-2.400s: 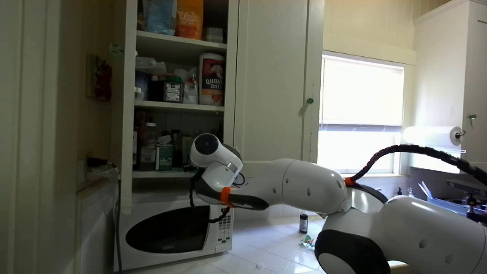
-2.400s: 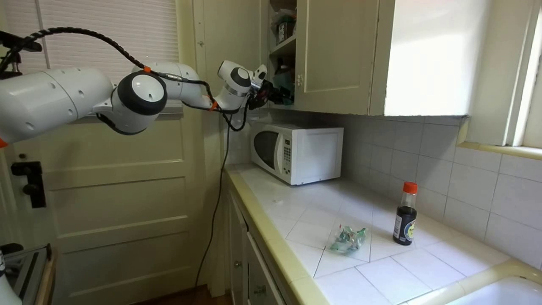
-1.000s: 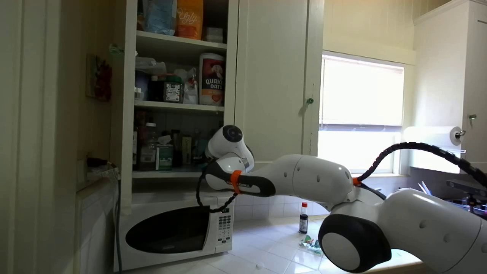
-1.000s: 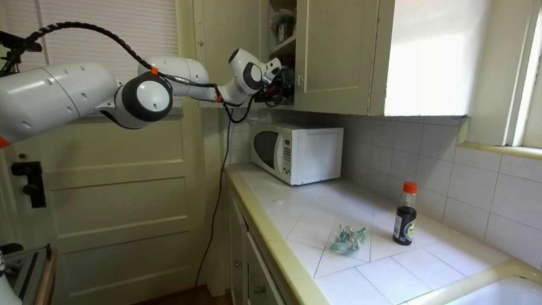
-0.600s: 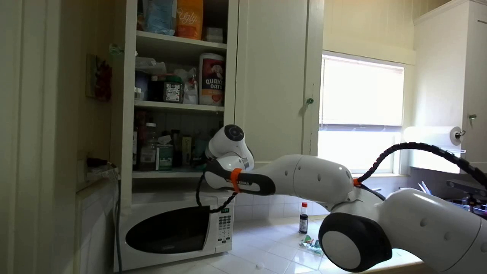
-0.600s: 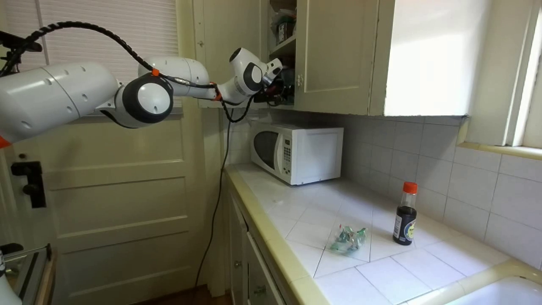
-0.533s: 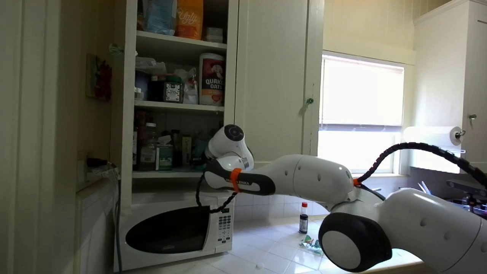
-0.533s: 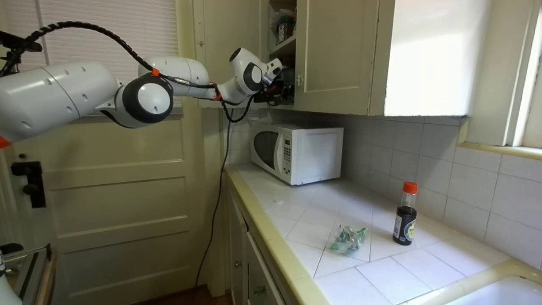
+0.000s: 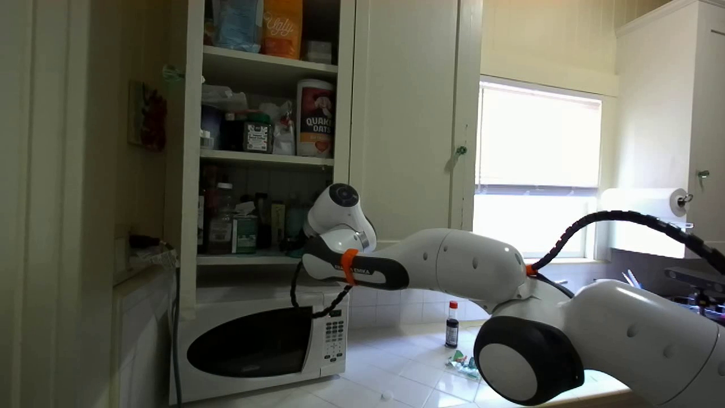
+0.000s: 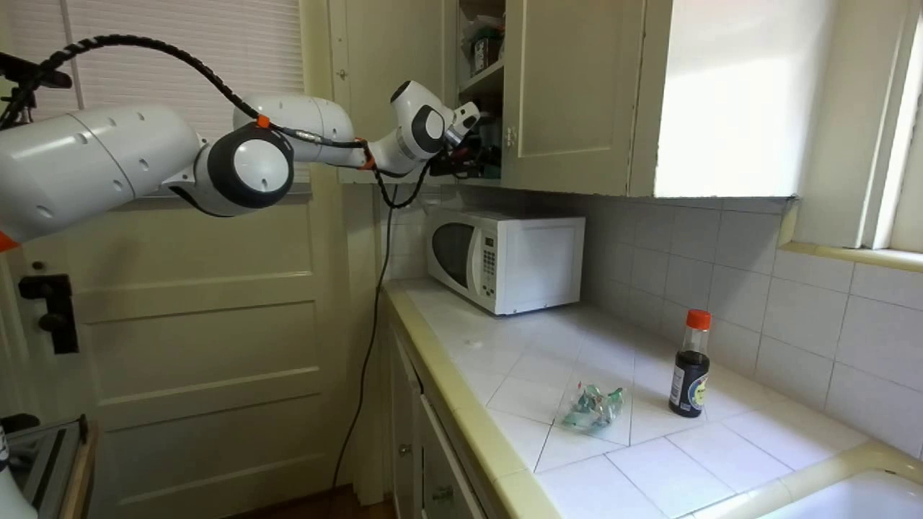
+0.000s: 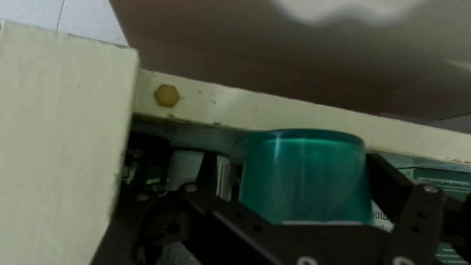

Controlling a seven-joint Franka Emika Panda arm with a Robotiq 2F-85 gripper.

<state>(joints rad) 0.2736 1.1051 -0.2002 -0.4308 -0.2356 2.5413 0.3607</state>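
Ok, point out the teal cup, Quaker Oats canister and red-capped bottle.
Teal cup (image 11: 305, 176): in the wrist view, on its side.
Quaker Oats canister (image 9: 316, 118): in an exterior view, on its label.
Red-capped bottle (image 10: 691, 367): in an exterior view, on its body.

A glossy, tapered, translucent teal-green plastic cup (image 11: 305, 176) is upright, narrow end down, at the front edge of the cream-painted lower cupboard shelf (image 11: 235, 106), near a corner. Its wide end is partly hidden; shelf contact is unclear.
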